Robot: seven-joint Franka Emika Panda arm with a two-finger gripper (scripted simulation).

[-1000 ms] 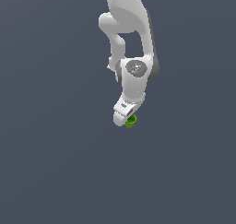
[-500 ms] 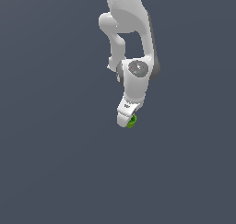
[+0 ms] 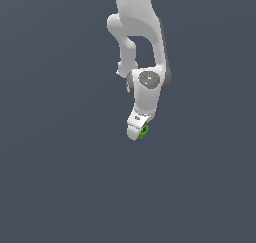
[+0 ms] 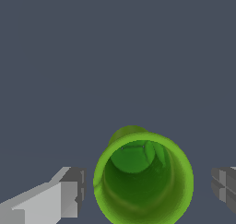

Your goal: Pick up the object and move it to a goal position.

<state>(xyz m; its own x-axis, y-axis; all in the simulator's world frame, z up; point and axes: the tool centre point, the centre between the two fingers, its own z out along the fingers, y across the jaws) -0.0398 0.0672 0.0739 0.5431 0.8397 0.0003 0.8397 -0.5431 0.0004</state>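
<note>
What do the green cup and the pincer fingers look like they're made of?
Green cup: flat matte, plastic-like, thin-walled, hollow, no reflections; being a render, material is uncertain. Pincer fingers: blocky light grey with darker grey pads, matte, maybe painted metal or plastic.

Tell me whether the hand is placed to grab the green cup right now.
Probably yes. In the wrist view the green cup sits between the open fingers of the hand, a gap on each side, nothing between.
</note>
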